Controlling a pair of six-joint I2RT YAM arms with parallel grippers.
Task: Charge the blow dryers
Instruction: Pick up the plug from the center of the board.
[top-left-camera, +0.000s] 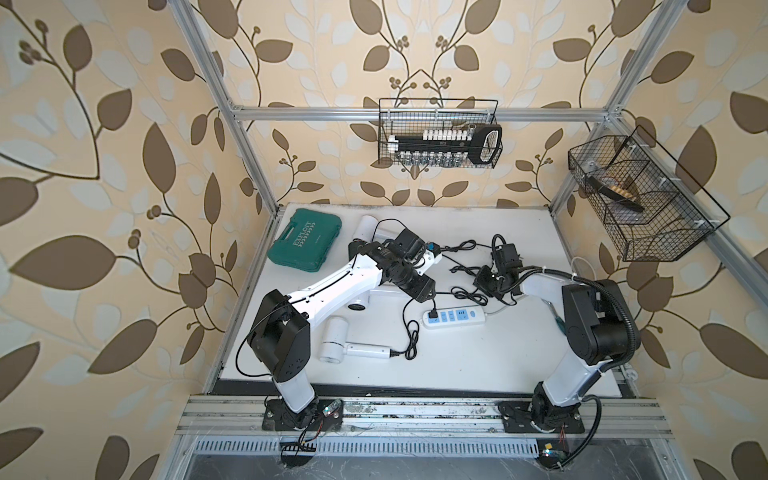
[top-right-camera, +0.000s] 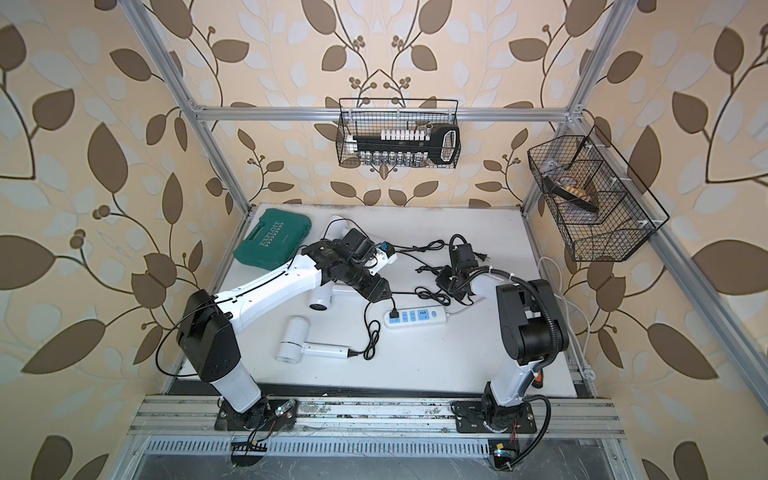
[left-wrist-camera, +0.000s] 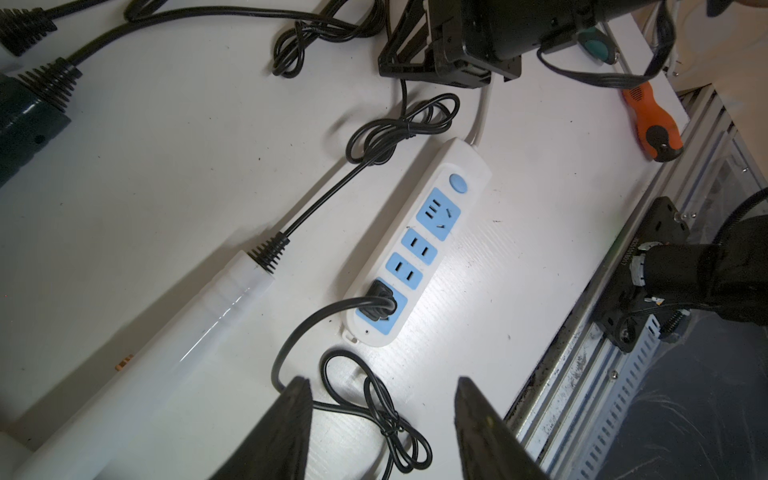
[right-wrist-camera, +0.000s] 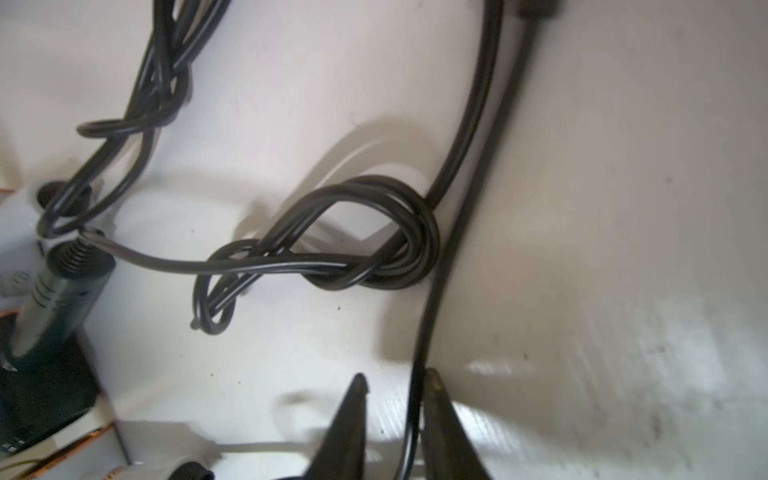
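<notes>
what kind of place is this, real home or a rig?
Probably a staged robot test cell, not a home: aluminium frame, leaf wallpaper behind it, left arm and right arm bolted to a front rail.

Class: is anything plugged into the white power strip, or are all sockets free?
One in: a black plug sits in the power strip's end socket, farthest from its blue button; the other three sockets are empty.

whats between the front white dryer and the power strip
The front white dryer's black cord: a knotted coil lies on the table there, then runs to a plug in the power strip's end socket. Both top views show it.
</notes>
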